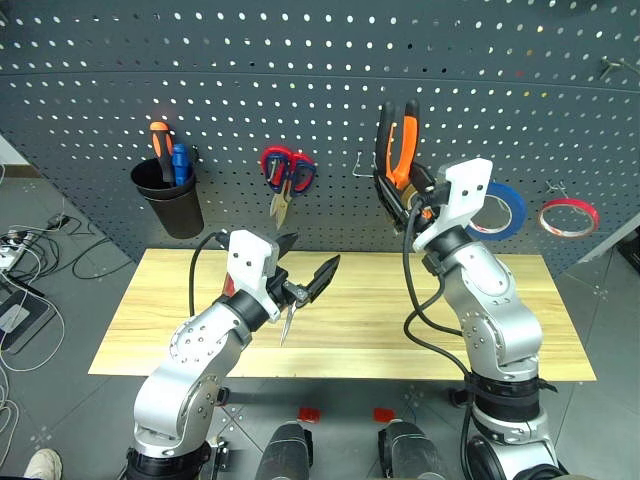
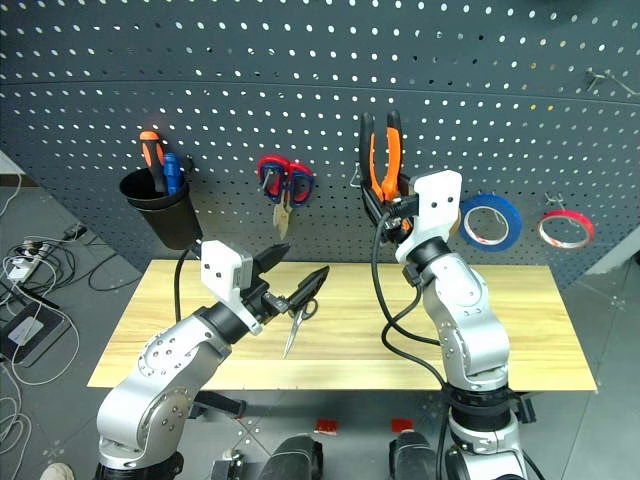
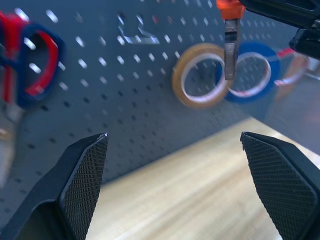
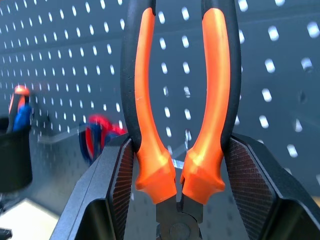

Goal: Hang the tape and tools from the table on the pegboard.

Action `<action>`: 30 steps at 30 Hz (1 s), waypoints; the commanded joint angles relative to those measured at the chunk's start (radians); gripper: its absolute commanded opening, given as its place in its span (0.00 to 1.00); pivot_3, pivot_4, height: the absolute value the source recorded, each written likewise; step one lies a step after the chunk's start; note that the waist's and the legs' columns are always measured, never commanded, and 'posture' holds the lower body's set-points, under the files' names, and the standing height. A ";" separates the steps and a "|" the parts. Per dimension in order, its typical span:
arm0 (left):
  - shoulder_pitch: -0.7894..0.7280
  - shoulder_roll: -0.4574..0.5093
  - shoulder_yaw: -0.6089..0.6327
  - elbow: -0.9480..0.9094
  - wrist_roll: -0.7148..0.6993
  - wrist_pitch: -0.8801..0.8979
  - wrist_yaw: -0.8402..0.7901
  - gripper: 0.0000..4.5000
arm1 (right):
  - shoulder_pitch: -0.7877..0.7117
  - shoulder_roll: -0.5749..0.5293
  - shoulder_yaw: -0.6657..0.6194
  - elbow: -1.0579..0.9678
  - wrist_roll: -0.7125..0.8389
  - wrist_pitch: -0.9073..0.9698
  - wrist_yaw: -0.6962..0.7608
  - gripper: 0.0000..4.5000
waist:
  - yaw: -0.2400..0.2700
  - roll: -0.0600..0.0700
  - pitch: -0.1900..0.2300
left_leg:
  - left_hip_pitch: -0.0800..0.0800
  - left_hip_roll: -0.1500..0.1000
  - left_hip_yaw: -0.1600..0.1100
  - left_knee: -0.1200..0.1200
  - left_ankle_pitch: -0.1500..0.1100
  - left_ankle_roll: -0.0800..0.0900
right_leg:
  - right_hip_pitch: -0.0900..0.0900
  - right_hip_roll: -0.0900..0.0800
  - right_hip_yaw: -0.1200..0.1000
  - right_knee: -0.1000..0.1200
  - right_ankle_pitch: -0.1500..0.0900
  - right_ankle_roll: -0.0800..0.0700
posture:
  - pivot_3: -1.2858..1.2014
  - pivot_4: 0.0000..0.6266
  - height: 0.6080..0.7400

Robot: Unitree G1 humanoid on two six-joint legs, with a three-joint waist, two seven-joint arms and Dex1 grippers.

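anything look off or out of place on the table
One thing: small black-handled scissors lie loose on the wooden table, under the open left gripper. The right gripper clamps the orange-and-black pliers, handles up, in front of the pegboard.

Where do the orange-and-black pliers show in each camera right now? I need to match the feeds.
Left eye view: pliers held handles-up in the right gripper, before the pegboard, right of centre.
Right eye view: pliers just right of centre.
Left wrist view: the pliers' metal tip hangs at the top, over the tape rolls.
Right wrist view: handles fill the centre, between the fingers.
Shared landmark: red-handled scissors.
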 commanded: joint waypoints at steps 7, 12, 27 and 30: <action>-0.134 -0.051 -0.034 0.171 0.086 -0.132 0.050 1.00 | -0.208 0.063 0.008 0.323 -0.113 -0.422 -0.090 0.54 | 0.005 -0.001 -0.007 | 0.005 -0.001 0.001 0.000 0.000 0.000 | 0.000 -0.001 0.000 0.010 0.000 0.000 | 0.55 0.17 1.00; -0.200 -0.073 -0.028 0.292 0.146 -0.203 0.085 1.00 | -0.284 0.088 0.013 0.492 -0.139 -0.536 -0.118 0.54 | 0.003 -0.001 -0.006 | 0.008 -0.001 0.001 -0.001 0.000 0.000 | 0.000 -0.002 0.000 0.011 0.000 0.000 | 0.56 0.22 1.00; -0.283 -0.077 -0.061 0.361 0.151 -0.204 0.034 1.00 | -0.431 0.112 -0.021 0.847 -0.155 -0.779 -0.167 0.54 | 0.006 0.000 0.001 | 0.009 -0.001 0.000 -0.001 0.000 0.000 | 0.000 -0.002 0.000 0.012 0.000 -0.001 | 0.58 0.32 1.00; -0.284 -0.078 -0.064 0.352 0.149 -0.195 0.033 1.00 | -0.452 0.102 -0.026 0.912 -0.164 -0.822 -0.178 0.54 | 0.006 0.000 0.005 | 0.009 -0.001 0.000 -0.001 0.000 0.000 | 0.000 -0.002 0.000 0.012 0.000 -0.001 | 0.58 0.32 1.00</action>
